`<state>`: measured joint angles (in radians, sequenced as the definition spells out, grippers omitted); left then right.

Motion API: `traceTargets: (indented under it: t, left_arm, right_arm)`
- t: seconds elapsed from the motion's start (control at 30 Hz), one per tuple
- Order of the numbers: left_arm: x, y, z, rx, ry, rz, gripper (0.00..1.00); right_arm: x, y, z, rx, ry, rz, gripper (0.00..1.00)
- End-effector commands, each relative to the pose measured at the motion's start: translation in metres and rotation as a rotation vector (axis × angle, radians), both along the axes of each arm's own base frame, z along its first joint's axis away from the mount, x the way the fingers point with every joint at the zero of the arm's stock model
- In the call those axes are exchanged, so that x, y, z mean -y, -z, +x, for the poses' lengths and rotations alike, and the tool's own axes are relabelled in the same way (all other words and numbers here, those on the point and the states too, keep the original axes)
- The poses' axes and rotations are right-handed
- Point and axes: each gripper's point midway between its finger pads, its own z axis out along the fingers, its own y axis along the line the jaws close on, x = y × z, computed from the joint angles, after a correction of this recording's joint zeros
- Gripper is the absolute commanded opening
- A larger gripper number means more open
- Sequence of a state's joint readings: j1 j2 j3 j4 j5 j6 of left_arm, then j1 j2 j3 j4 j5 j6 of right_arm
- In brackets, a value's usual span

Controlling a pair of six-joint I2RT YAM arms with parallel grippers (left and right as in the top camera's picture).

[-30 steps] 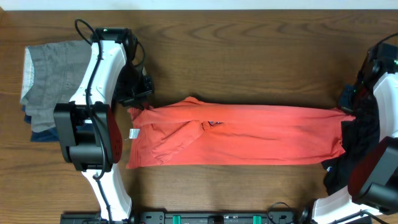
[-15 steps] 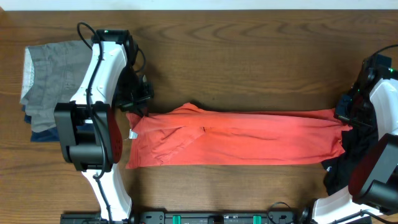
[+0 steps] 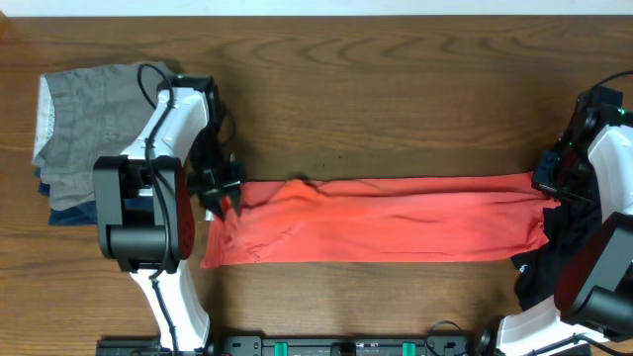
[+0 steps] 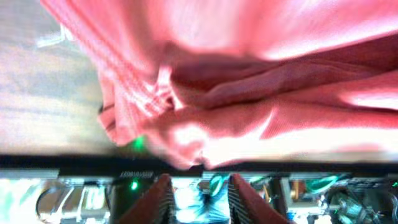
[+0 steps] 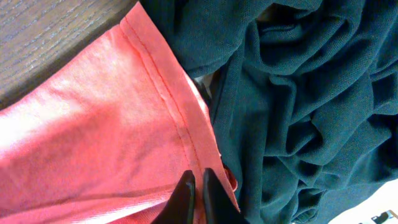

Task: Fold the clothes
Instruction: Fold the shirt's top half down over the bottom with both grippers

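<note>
The coral-red T-shirt [image 3: 396, 222] lies as a long, narrow folded strip across the middle of the table. My left gripper [image 3: 223, 196] hovers over its left end. In the left wrist view its fingers [image 4: 165, 196] stand apart with nothing between them, and the bunched shirt [image 4: 249, 93] lies just beyond them. My right gripper [image 3: 550, 186] is at the strip's far right corner. Its jaws [image 5: 198, 177] are pinched on the shirt's hem [image 5: 180, 124]. The limp black garment [image 3: 539, 267] lies crumpled beside that end, under the right arm, and fills the right of the right wrist view [image 5: 311, 93].
A grey garment with a pale waistband [image 3: 84, 124] is piled at the far left on a navy one [image 3: 61, 213]. Bare wooden table [image 3: 396, 99] stretches behind the shirt. Both arm bases stand at the front edge.
The shirt's far edge came forward, so the strip is narrower and flatter. My left gripper moved toward the front, opened and let go of the cloth. The right gripper stayed at its corner.
</note>
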<state>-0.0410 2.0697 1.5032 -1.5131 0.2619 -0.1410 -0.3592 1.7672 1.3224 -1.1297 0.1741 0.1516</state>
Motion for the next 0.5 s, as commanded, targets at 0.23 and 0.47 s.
traceTargets:
  t: [0.23,0.47]
  left_arm:
    - [-0.002,-0.009,-0.004,-0.002,0.008,0.000,0.33]
    - [0.020,-0.011,0.012,0.059,-0.060,-0.111,0.33]
  right_arm:
    - [0.006,0.001,-0.006,-0.025,0.016,-0.025,0.13]
    - [0.004,0.002,-0.010,-0.041,0.016,-0.018,0.17]
